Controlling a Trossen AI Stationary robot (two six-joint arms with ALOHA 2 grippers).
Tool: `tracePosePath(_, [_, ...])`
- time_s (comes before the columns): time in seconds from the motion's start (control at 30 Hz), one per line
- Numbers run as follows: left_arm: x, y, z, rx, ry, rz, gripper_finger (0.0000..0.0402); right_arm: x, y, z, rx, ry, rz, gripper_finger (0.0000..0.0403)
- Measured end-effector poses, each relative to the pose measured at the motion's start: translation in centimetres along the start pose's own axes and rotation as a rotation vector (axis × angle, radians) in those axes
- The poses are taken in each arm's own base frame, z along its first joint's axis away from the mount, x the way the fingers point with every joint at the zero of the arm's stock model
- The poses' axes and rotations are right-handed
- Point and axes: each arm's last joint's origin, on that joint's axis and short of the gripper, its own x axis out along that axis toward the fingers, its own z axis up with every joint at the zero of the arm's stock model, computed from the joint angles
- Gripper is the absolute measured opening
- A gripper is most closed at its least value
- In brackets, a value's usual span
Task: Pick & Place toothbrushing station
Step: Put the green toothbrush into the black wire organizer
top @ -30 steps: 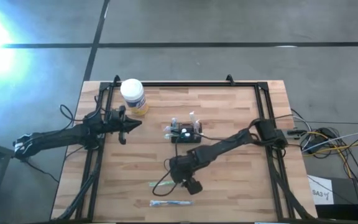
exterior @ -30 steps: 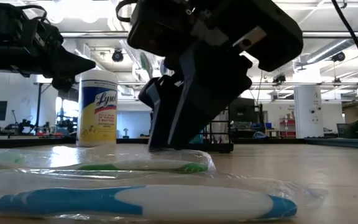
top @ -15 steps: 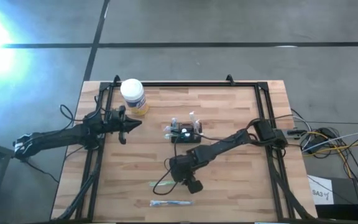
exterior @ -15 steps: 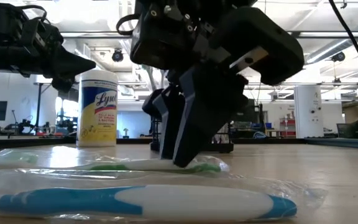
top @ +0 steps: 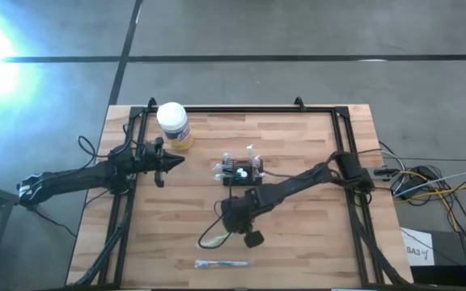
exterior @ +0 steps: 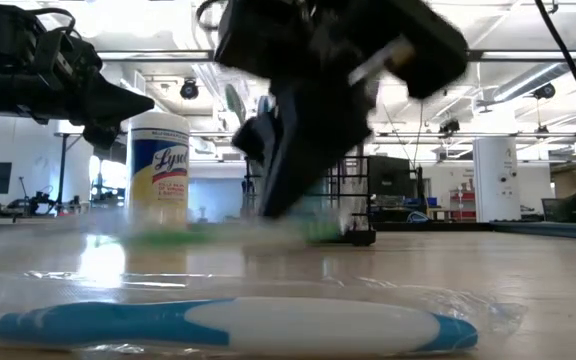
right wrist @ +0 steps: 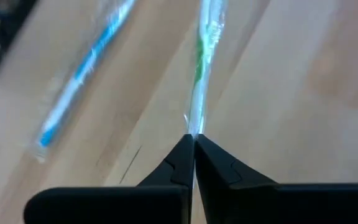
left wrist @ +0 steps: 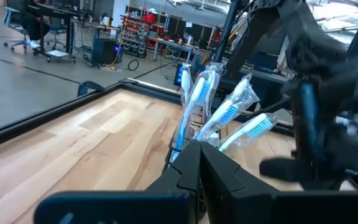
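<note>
high view: one caddy, one jar, two loose toothbrushes

Robotics lab/workshop, concrete floor, red parts racks, desks w/ monitors, ceiling strip lights

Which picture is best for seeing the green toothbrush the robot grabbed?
The right wrist view: the green toothbrush runs straight out from the right gripper, whose fingers are shut on its wrapper. The high view shows it small; the low view, a green blur.
</note>
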Motion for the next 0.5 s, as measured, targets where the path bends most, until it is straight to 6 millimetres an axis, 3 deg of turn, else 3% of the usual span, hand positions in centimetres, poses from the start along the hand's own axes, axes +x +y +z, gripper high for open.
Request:
tracePosePath(0.3, [0.0,0.0,0.0,0.002,-0.001,-0.002,0.0010,-9.5,1.1,1.8,-0.123,-0.212,-0.074,0.0008])
tracePosePath(0.5, [0.0,0.0,0.1,0.021,-0.011,-0.004,0.0010,-18.2,0.8,-0.4,-0.158,-0.486,-0.205,0.0008])
